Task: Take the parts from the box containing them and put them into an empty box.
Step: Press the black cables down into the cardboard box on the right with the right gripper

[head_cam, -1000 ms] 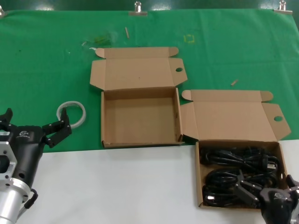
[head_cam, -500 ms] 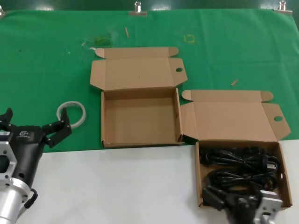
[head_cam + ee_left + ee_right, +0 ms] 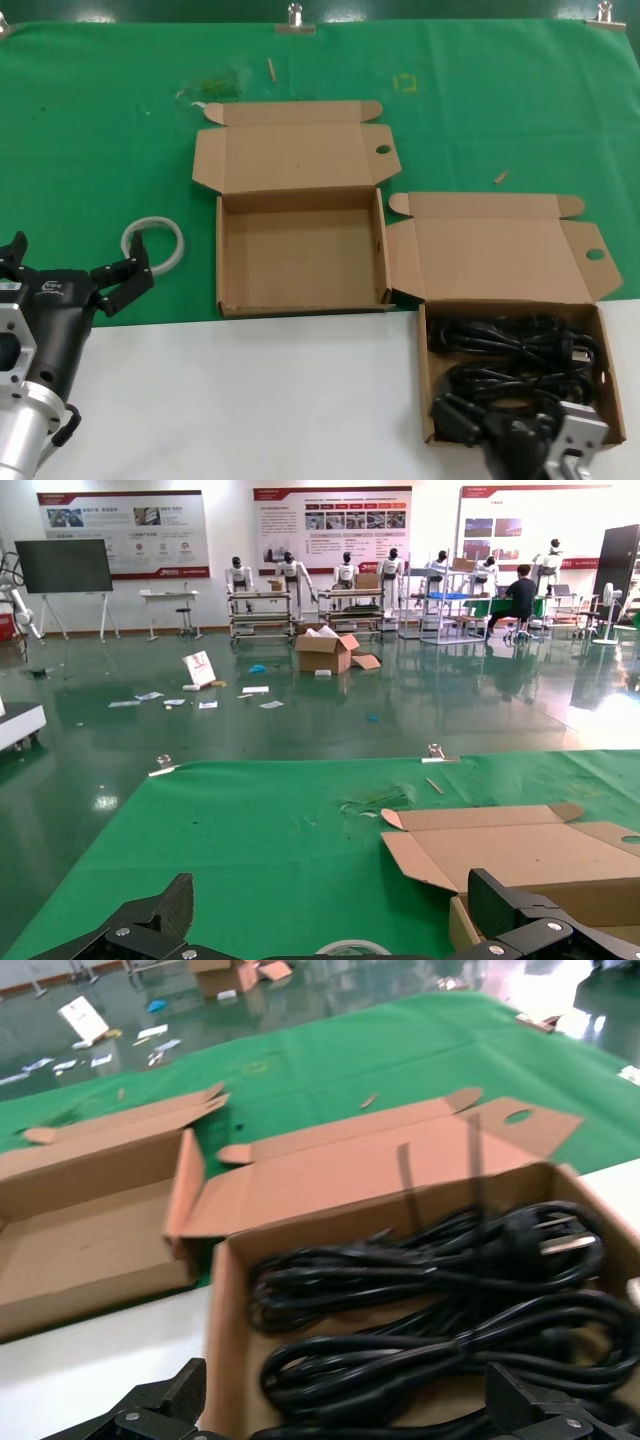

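The box containing them [image 3: 596, 330] sits at the near right of the worktop [image 3: 250, 390], partly on the white front strip, with its lid folded back onto the green cloth [image 3: 90, 130]. Inside this box lie the parts [image 3: 510, 345], black cords with plugs, coiled in loose bundles that fill most of the floor of the box. The right gripper [image 3: 545, 450] is at the near edge of this box, low over the nearest cords, and its jaws are spread wide; in the right wrist view the two black fingertips [image 3: 150, 1405] stand far apart, with the cords [image 3: 430, 1290] between and beyond them, and nothing is held. The empty box [image 3: 300, 250] stands just to the left of the full box and a little farther back, on the green cloth, with its lid open behind it. Their sides come very close at the corner. Farther left of the full box, past the bare one, a white ring [image 3: 154, 242] lies on the cloth. The left gripper [image 3: 75, 270] waits just beside that ring, well apart from the full box, with its jaws wide and holding nothing.
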`<state>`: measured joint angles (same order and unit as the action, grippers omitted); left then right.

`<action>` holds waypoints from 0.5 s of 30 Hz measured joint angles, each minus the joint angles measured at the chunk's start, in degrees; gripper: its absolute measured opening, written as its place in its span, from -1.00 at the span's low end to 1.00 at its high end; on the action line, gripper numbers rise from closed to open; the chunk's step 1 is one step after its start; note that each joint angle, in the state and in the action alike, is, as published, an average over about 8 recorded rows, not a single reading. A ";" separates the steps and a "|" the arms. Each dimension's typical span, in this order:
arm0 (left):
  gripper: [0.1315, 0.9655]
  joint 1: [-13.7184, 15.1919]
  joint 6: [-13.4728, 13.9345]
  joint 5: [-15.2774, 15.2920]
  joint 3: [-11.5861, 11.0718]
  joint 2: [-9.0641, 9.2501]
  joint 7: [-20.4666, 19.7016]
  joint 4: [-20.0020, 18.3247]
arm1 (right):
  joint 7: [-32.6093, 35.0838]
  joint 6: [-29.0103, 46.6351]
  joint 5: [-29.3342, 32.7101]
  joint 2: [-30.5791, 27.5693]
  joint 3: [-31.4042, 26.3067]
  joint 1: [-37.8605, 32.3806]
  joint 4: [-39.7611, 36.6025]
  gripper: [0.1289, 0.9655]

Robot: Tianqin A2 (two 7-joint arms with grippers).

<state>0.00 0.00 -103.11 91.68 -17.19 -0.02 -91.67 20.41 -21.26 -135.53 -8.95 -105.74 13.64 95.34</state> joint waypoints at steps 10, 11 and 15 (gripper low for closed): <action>1.00 0.00 0.00 0.00 0.00 0.00 0.00 0.00 | -4.11 14.61 5.71 0.05 14.23 3.03 -1.21 1.00; 1.00 0.00 0.00 0.00 0.00 0.00 0.00 0.00 | -4.04 16.68 5.73 0.06 15.97 3.09 -1.57 1.00; 1.00 0.00 0.00 0.00 0.00 0.00 0.00 0.00 | -3.05 23.20 4.88 0.09 21.18 2.66 -3.32 1.00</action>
<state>0.00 0.00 -103.11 91.68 -17.19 -0.02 -91.67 17.36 1.94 -130.65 -8.86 -84.56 16.30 92.03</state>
